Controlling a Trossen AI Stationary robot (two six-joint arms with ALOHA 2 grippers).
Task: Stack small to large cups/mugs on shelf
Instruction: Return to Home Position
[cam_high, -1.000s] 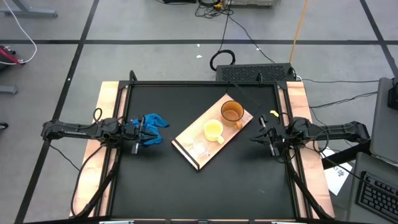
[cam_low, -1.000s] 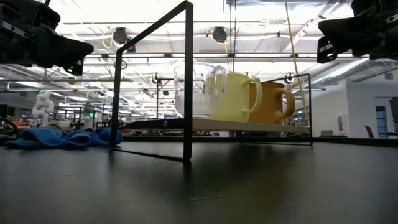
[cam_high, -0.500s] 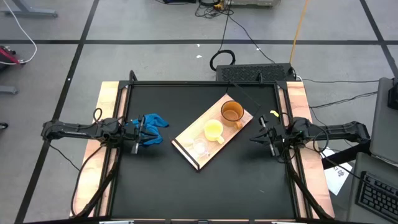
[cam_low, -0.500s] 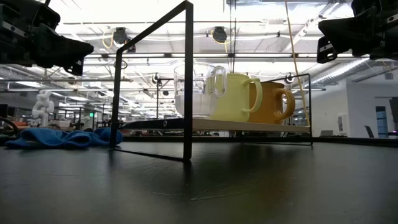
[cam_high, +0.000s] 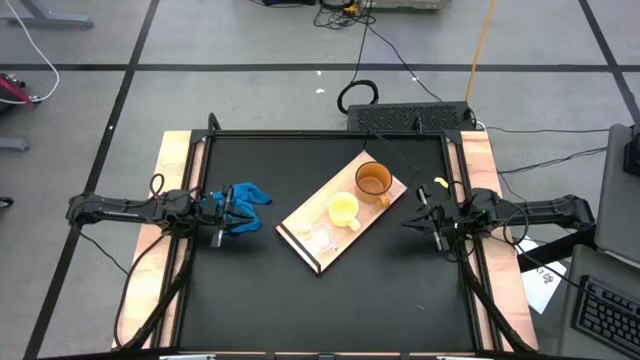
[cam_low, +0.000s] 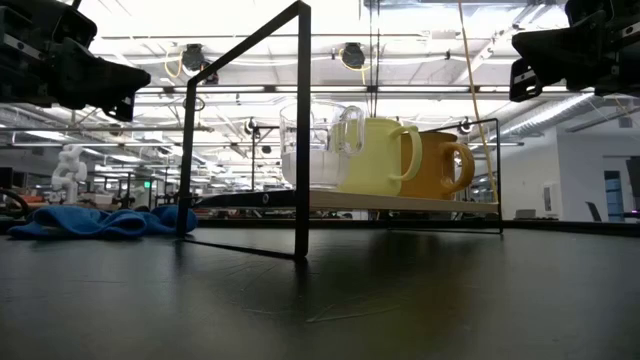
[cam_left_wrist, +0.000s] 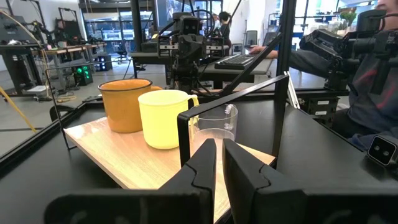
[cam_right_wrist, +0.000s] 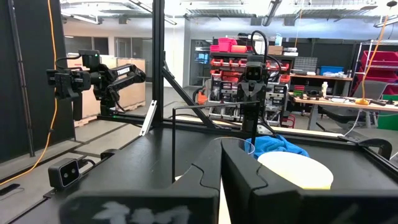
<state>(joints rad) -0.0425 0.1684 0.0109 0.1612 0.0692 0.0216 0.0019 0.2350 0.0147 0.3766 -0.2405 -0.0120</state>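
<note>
No shift; shelf (cam_high: 298, 228) diagonal

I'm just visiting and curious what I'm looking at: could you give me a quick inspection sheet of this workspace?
Surface: black tabletop.
Job's things: clear glass cup, yellow cup and orange cup upright in a row on the shelf.
Clutter: blue cloth at the table's left.
Pincers: left pincer and right pincer shut, empty, at opposite table sides.
Cables: black cable loop and orange cable on the floor behind.
Surroundings: workshop; a person beyond the table.
</note>
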